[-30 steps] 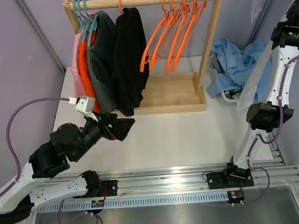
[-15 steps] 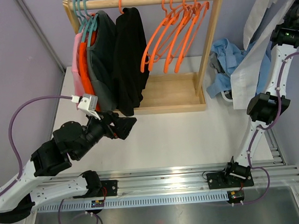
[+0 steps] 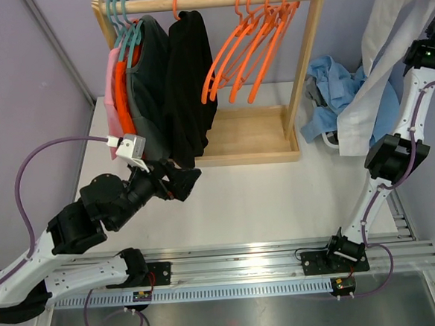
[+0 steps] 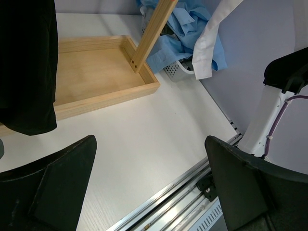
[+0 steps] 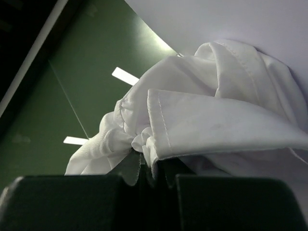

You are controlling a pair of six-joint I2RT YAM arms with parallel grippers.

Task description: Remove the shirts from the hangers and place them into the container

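My right gripper (image 5: pixel 151 166) is shut on a bunched fold of the white shirt (image 5: pixel 216 120). In the top view that shirt (image 3: pixel 389 54) hangs high at the right, its tail draping over the container (image 3: pixel 334 143), which holds light blue shirts (image 3: pixel 340 95); the gripper itself is above the frame. On the rail hang pink (image 3: pixel 113 103), orange (image 3: pixel 124 102), dark grey (image 3: pixel 149 86) and black (image 3: pixel 189 83) shirts on hangers (image 3: pixel 122 20). My left gripper (image 3: pixel 183 182) is open and holds nothing, well above the table just in front of the black shirt (image 4: pixel 26 72).
Several bare orange hangers (image 3: pixel 251 52) hang on the right half of the wooden rack (image 3: pixel 253 134). The rack's post (image 4: pixel 149 36) stands beside the container (image 4: pixel 175 70). A metal rail (image 3: pixel 246 254) runs along the near table edge.
The right arm has lowered the white shirt, so more of it hangs in view above the container. The left arm has crept slightly toward the rack.
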